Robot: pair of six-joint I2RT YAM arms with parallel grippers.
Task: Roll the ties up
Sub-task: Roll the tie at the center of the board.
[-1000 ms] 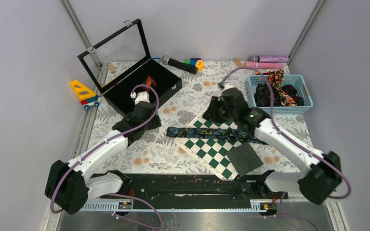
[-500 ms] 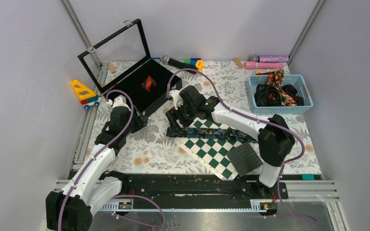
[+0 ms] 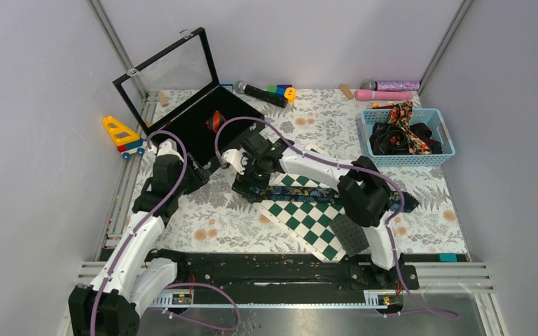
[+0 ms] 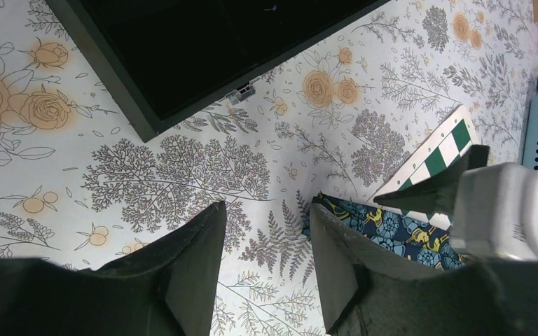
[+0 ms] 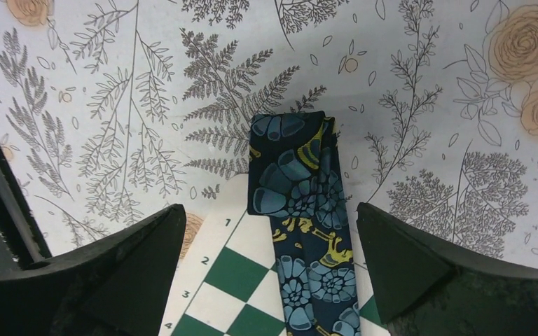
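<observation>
- Floral tablecloth [image 3: 203, 217]; navy tie [image 3: 291, 194] lies flat across the chequered board [image 3: 301, 217].
- Both wrist views show the tie's end on the cloth. The right gripper [image 5: 270, 224] is spread wide astride it, gripping nothing.
- Left gripper [image 4: 266, 231] is partly open and empty.
- Top view alone shows other ties [image 3: 406, 136] in the blue basket [image 3: 406, 159].

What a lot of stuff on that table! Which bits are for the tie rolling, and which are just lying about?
For the job: blue floral tie, striped tie in the black case, spare ties in the blue basket.
Just lying about: chequered board, toy truck, microphone, pink tube.
</observation>
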